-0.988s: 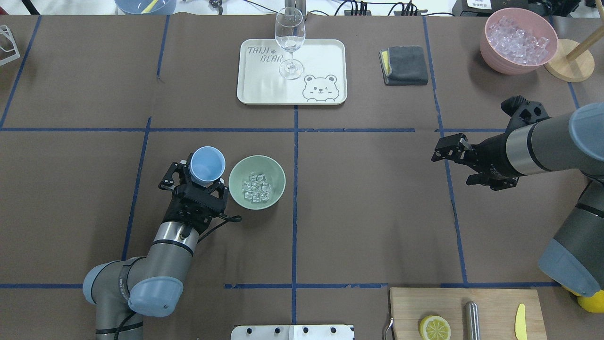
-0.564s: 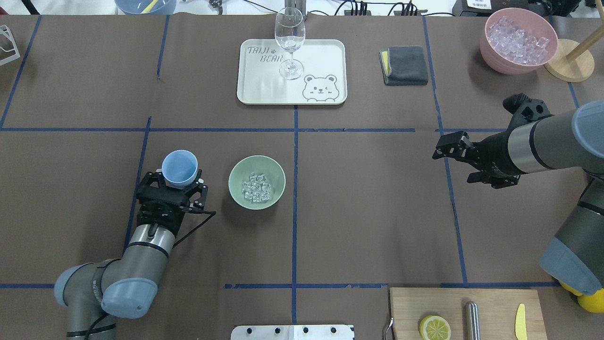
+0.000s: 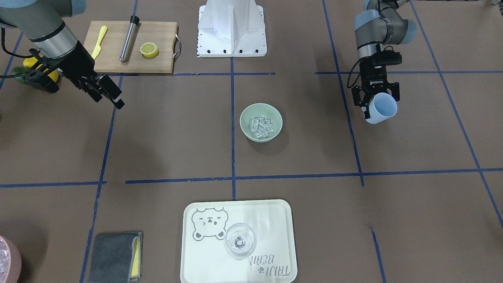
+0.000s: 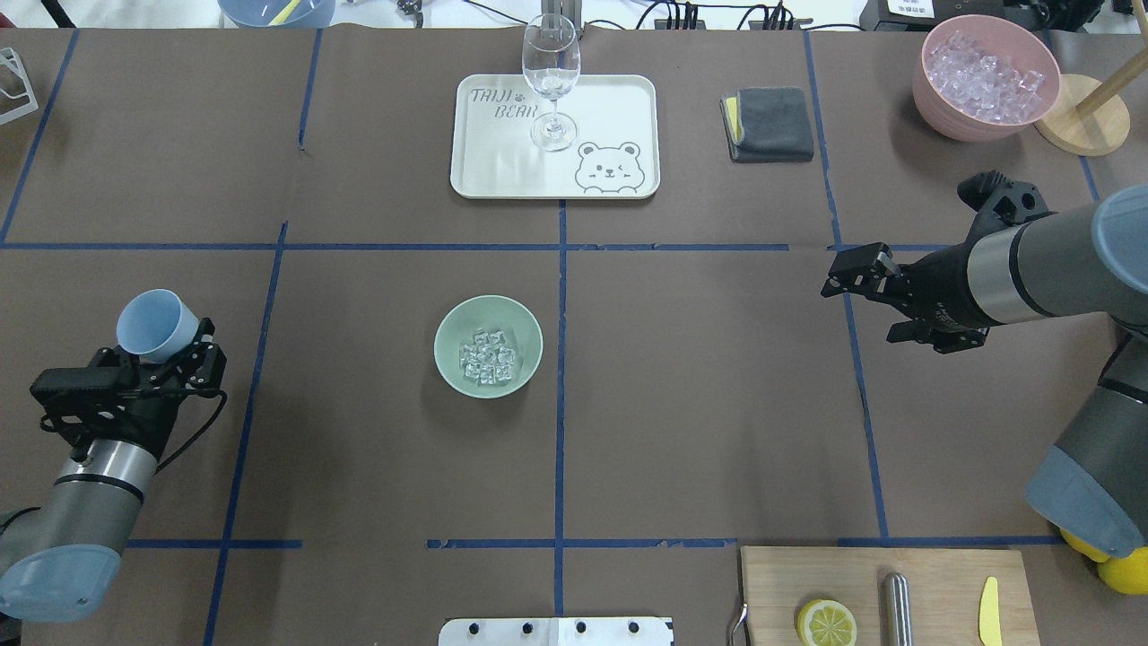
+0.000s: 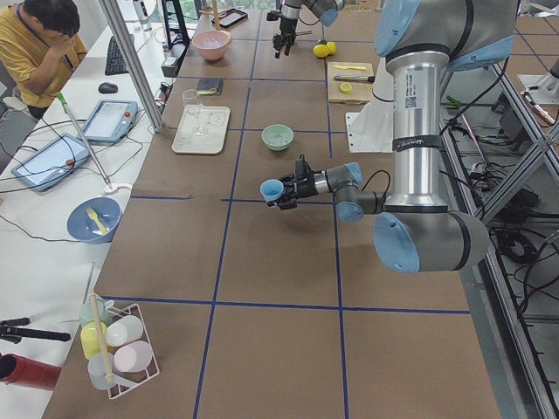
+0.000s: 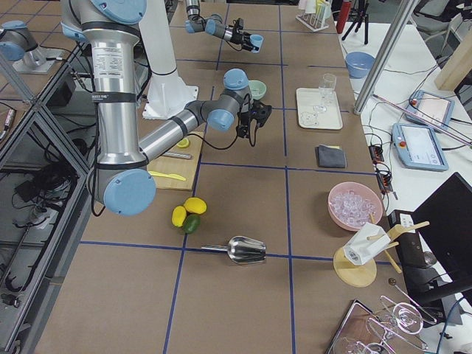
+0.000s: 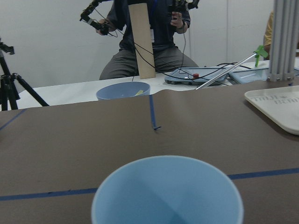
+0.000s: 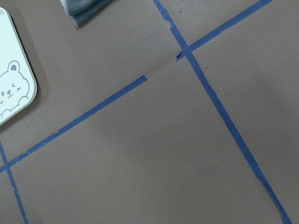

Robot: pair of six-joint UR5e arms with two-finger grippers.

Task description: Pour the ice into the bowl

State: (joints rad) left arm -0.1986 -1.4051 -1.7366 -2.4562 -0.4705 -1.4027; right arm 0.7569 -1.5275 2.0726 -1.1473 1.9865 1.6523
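Note:
The pale green bowl [image 4: 489, 314] stands left of the table's middle, with several clear ice cubes [image 4: 489, 359] lying in it; both also show in the front view, bowl [image 3: 275, 120] and ice [image 3: 261, 125]. My left gripper [image 4: 166, 339] is shut on a blue cup [image 4: 154, 323], held above the table far to the left of the bowl. The cup [image 7: 167, 193] looks empty in the left wrist view. My right gripper [image 4: 859, 305] hangs open and empty over the table's right side, far from the bowl.
A pink bowl of ice [image 4: 987, 76] and a wooden stand [image 4: 1081, 126] are at the back right. A wine glass [image 4: 550, 81] stands on a white tray [image 4: 619, 108]. A grey cloth [image 4: 769, 124] lies right of it. A cutting board [image 4: 780, 583] with half a lemon is near the front right.
My left arm has swung left with the blue cup, from right beside the bowl to the table's far left. The ice in the bowl is unchanged. The right arm has barely moved.

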